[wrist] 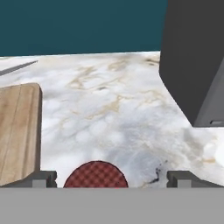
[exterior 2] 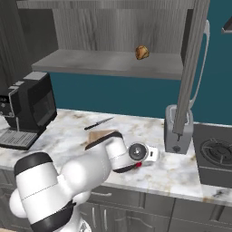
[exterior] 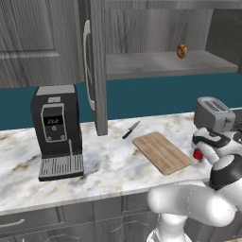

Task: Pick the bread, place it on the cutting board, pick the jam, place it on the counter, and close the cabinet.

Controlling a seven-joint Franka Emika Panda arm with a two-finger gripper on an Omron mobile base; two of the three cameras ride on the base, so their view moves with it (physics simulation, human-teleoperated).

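The bread (exterior: 182, 51) (exterior 2: 142, 52) lies on the shelf of the open cabinet (exterior: 98, 71) (exterior 2: 190, 68). Nothing lies on the cutting board (exterior: 161, 152) (exterior 2: 102, 134) (wrist: 17, 131), which rests on the counter (exterior: 108, 165) (wrist: 109, 109). The red jam (exterior: 198, 154) (exterior 2: 138, 165) (wrist: 96, 174) stands on the counter just right of the board. My gripper (exterior: 202, 147) (exterior 2: 152, 154) (wrist: 111, 177) is low over it, open, with a finger on each side of the lid and gaps between.
A grey toaster (exterior: 213, 113) (exterior 2: 178, 131) (wrist: 197, 57) stands close to the right of the jam. A knife (exterior: 131, 129) (exterior 2: 99, 123) lies behind the board. A coffee machine (exterior: 56, 127) (exterior 2: 27, 106) is at the left and a stove (exterior 2: 217, 154) at the far right.
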